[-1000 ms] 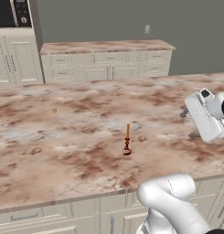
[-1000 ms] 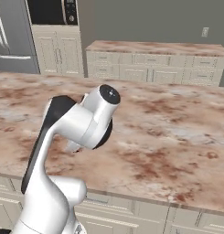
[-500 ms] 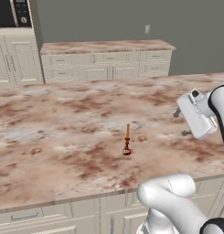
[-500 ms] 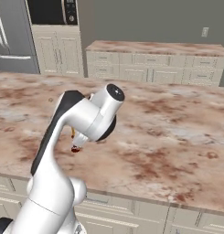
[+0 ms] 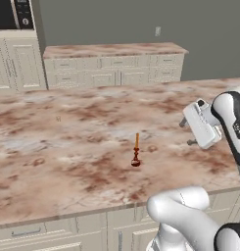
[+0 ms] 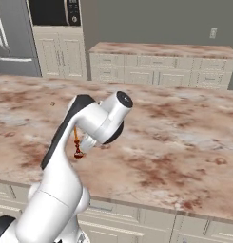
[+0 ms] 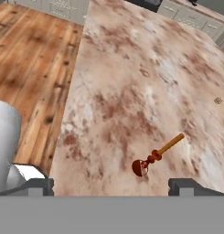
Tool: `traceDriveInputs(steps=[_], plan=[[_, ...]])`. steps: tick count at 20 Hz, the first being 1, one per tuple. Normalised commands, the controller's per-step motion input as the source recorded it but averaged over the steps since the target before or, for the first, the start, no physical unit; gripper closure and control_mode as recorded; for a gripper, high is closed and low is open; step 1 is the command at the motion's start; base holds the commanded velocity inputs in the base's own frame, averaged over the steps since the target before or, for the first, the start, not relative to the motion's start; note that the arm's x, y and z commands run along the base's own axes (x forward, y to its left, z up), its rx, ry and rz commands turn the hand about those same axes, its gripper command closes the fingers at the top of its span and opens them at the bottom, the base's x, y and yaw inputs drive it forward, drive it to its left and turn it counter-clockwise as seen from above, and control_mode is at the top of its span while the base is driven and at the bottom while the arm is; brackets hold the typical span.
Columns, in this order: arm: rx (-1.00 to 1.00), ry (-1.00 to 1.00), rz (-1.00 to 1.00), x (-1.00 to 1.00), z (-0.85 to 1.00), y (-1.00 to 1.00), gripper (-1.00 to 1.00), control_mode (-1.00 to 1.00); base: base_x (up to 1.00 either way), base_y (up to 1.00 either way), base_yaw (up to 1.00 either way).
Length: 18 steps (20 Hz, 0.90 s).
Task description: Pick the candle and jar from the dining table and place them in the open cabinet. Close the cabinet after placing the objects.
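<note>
The candle [image 5: 136, 153] stands upright on the dining table [image 5: 67, 147], nearer its front edge than its back. The gripper [image 7: 111, 185] hangs to the right of it, jaws wide, holding nothing — best to centre over the slim taper and close low, near the holder. The jar's whereabouts can't be told.

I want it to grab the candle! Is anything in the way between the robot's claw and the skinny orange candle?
No. In the hand view, just bare marble tabletop lies between the open gripper and the thin orange candle.
</note>
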Motion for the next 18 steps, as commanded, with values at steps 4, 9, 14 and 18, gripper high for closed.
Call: traceDriveInputs(steps=[4,9,14,18], plan=[[0.02,0.04,-0.02,0.40,-0.19,0.00,-1.00,-1.00,0.00,0.00,0.00],[0.01,0.06,-0.01,0.40,-0.20,0.00,-1.00,-1.00,0.00,0.00,0.00],[0.00,0.07,0.00,0.31,-0.25,0.01,-1.00,-1.00,0.00,0.00,0.00],[0.02,0.06,-0.01,0.37,-0.20,0.04,-1.00,-1.00,0.00,0.00,0.00]])
